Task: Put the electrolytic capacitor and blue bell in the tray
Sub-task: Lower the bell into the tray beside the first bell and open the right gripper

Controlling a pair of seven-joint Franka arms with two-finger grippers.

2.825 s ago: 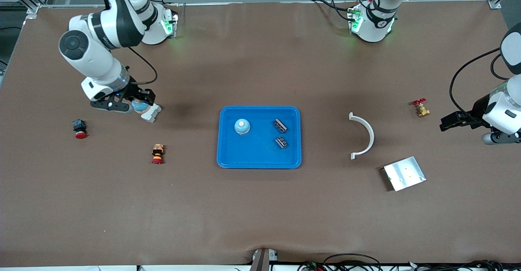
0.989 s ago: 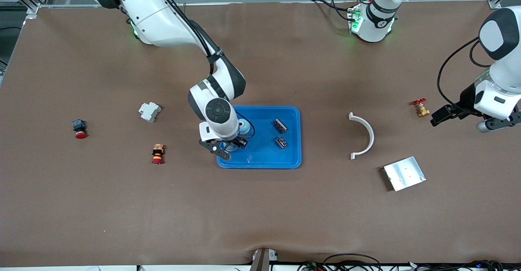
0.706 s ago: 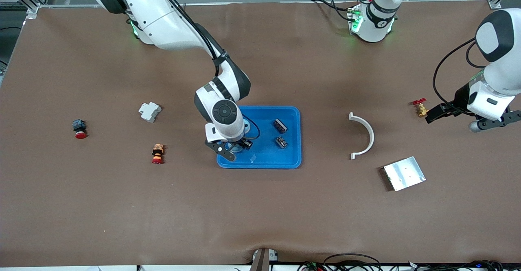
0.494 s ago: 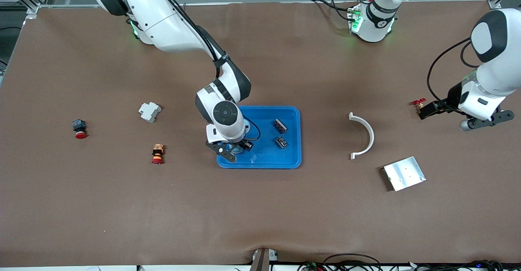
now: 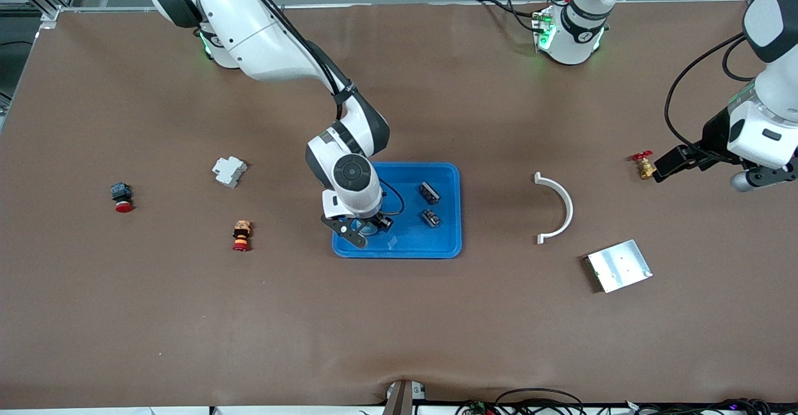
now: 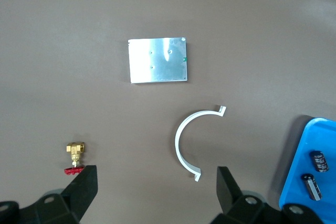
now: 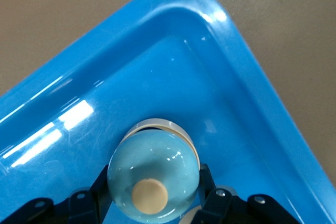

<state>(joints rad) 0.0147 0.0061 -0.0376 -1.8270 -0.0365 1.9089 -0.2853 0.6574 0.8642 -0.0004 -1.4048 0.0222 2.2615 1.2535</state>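
Blue tray [image 5: 442, 240] mid-table holds two capacitors [image 5: 429, 192] toward the left arm's end, apart from the right gripper [image 5: 365, 228], which sits low over the tray's corner, fingers clamped on the bell [image 7: 153, 179] with its cream button. No readable writing. Left gripper [image 6: 155, 184] hangs over the brown mat [image 5: 399, 315], fingers spread wide, empty, with the brass valve [image 6: 74, 156], white arc [image 6: 189, 140] and metal plate [image 6: 158, 60] below it. A white block [image 5: 229, 171] and two red-tipped buttons [image 5: 241, 235] lie toward the right arm's end.
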